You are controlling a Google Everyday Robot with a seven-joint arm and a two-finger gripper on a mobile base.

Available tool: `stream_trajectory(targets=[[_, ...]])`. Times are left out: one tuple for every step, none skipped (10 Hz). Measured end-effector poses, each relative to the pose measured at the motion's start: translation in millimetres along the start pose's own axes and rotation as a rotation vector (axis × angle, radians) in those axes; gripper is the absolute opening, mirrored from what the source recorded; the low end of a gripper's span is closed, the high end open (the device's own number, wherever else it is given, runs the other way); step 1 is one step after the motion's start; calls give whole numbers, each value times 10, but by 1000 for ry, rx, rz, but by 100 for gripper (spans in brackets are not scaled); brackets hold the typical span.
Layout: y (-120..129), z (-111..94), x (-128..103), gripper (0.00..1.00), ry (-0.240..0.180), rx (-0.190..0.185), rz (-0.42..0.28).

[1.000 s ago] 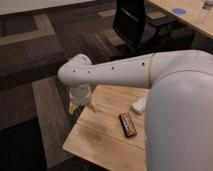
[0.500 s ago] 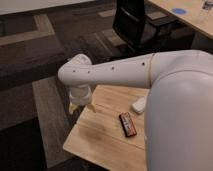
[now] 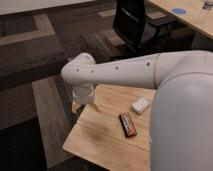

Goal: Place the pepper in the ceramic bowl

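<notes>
One gripper (image 3: 78, 105) at table (image 3: 100, 137) corner, one bar (image 3: 128, 124), one white box (image 3: 140, 105)

There was one wooden table (image 3: 100, 137), and on it lay one white box (image 3: 141, 105) and one black-and-red bar (image 3: 128, 124). One white robot arm (image 3: 125, 72) reached across it, ending in one gripper (image 3: 83, 100) down at the table's far left corner. Beyond stood one black office chair (image 3: 132, 22) and one long desk (image 3: 195, 20) bearing one blue disc (image 3: 178, 10).
</notes>
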Motion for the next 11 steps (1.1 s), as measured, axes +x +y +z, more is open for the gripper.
stream_trajectory(targets=[[-183,-10,-15,65,1,-3,15],[-298,-23,-28,65,-1,-13,23],[-466,-55,-47,65,-9,-21,38],[-708,-103,-50,65,-15,-28,46],[-794,-121,-51,65,-17,-27,37],[-1090,-154,-10,65,-11,9,10],[-1287,-160,19,65,-6,33,-2],[-1590,-173,66,65,1,78,-3],[-1556,-174,60,65,-2,71,-5],[-1578,-172,62,65,-1,74,-2],[-1565,-172,61,65,-1,74,-5]])
